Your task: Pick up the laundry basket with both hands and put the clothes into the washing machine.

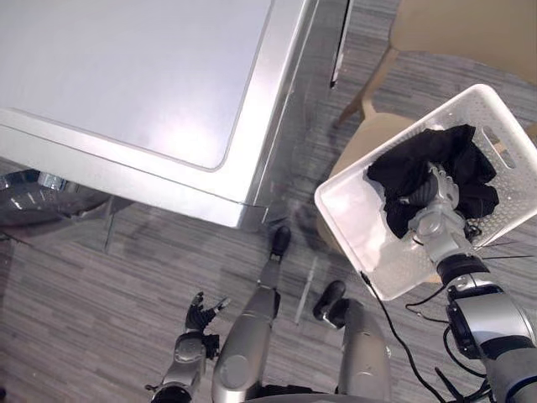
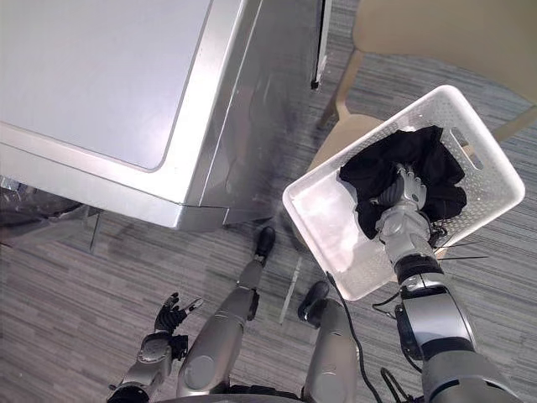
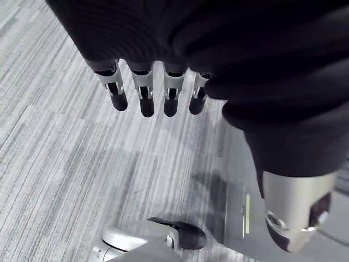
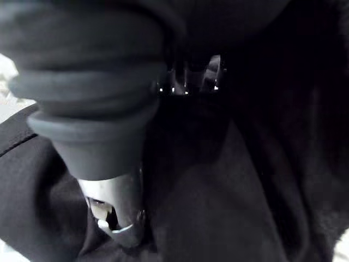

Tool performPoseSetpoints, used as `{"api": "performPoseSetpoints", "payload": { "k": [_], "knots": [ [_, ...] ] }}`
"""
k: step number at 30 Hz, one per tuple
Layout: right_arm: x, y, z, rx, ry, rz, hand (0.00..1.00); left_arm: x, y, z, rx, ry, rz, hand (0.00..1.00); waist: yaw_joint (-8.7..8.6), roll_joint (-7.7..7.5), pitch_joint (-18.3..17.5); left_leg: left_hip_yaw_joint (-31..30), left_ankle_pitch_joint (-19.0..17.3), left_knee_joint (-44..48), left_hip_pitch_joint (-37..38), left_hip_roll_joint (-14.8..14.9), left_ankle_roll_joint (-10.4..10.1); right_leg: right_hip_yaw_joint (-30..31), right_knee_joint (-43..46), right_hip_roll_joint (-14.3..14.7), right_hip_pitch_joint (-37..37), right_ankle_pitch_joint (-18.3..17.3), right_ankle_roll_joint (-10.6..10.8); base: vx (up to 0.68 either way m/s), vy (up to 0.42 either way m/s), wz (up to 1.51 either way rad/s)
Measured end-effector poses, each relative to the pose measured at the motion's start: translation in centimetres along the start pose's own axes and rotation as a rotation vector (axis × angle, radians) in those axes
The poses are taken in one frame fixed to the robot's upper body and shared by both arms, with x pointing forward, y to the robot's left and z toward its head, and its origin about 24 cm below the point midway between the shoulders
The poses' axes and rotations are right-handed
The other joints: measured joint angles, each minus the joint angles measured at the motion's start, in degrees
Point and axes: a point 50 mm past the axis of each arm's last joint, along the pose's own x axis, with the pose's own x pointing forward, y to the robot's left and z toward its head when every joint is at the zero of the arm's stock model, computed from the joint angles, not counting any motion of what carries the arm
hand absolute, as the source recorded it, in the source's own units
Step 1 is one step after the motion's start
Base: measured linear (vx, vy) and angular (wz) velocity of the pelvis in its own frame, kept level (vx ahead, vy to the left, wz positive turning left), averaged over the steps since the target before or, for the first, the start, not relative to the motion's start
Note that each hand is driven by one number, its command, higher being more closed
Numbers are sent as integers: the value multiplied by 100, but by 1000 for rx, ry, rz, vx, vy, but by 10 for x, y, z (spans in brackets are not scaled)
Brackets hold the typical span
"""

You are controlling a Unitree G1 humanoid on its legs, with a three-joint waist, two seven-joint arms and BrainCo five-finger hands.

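Left wrist view: my left hand (image 3: 144,98) hangs over the grey floor (image 3: 65,153), fingers straight, holding nothing. Right wrist view: my right hand (image 4: 114,207) is sunk in the black clothes (image 4: 229,191); grip cannot be told. Eye views: clothes crumpled, heaped at the far end of the white perforated basket (image 1: 352,222), which sits on the tan chair (image 1: 369,134) seat beside the washing machine (image 1: 126,75).

I'm in a laundry corner set up in what looks like an office-type room. Evidence: silver-grey washing machine (image 1: 126,75) in front of me, white laundry basket (image 1: 361,218) of black clothes (image 1: 411,168) parked on a tan chair (image 1: 461,34), grey striped carpet (image 1: 101,294) underfoot.
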Motion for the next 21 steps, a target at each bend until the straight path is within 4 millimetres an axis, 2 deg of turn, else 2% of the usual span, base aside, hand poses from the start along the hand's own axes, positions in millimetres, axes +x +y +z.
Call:
{"api": "performPoseSetpoints", "payload": {
  "k": [7,12,17,18,21],
  "knots": [
    [4,-5,21,135,-41,3,100,3,-8,15,-29,-47,-16,0,-18,-7,2,2,98,-57,13,-35,43,-76,86,-69,-4,-15,-4,2,-66,5],
    [-7,-3,36,361,-68,-19,100,2,-22,19,-59,-52,-49,0,-159,-91,48,-10,120,-111,406,-31,45,-99,-165,-15,466,-3,15,-4,-60,0],
    [-31,-16,35,611,-113,-152,100,2,-19,11,-40,-9,-43,0,-307,-188,0,0,91,-124,732,106,25,-78,-659,251,950,188,44,-42,-36,-13],
    [-39,-16,32,661,-114,-177,100,3,-16,9,-39,6,-33,0,-316,-249,-37,26,39,-126,803,154,32,-18,-790,319,1033,244,57,-40,-13,-34],
    [-69,-3,14,735,-71,-188,100,3,-8,-3,-2,62,-18,0,-353,-427,-343,135,-74,-130,984,210,62,103,-1131,448,1279,376,94,-5,-19,-25]
  ]
}}
